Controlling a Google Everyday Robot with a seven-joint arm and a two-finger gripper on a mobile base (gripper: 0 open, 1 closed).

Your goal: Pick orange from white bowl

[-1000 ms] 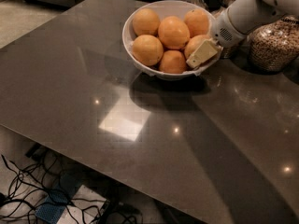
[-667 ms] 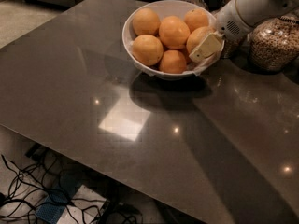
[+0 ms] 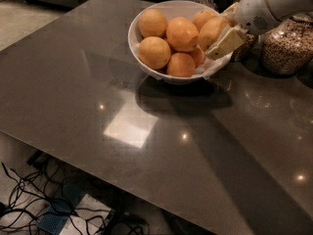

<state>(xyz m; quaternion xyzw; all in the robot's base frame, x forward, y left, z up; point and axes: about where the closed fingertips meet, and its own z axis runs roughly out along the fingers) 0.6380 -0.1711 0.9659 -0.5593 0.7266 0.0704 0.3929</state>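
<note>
The white bowl (image 3: pixel 132 37) stands at the far side of the dark table (image 3: pixel 146 131) and holds several oranges. My gripper (image 3: pixel 221 29) reaches in from the upper right, over the bowl's right side. It is shut on one orange (image 3: pixel 210 32), which sits a little above the other oranges. One cream finger (image 3: pixel 226 42) shows on the near side of that orange; the other finger is mostly hidden behind it. The remaining oranges (image 3: pixel 182 33) lie piled in the bowl.
A grain-filled glass jar (image 3: pixel 288 45) stands right of the bowl, just under my arm. A second jar (image 3: pixel 243 50) is partly hidden behind the gripper. Cables (image 3: pixel 29 199) lie on the floor below the table's near edge.
My gripper has risen and shifted slightly right with the orange in it, lifting that orange from the bowl's right side above the other fruit.
</note>
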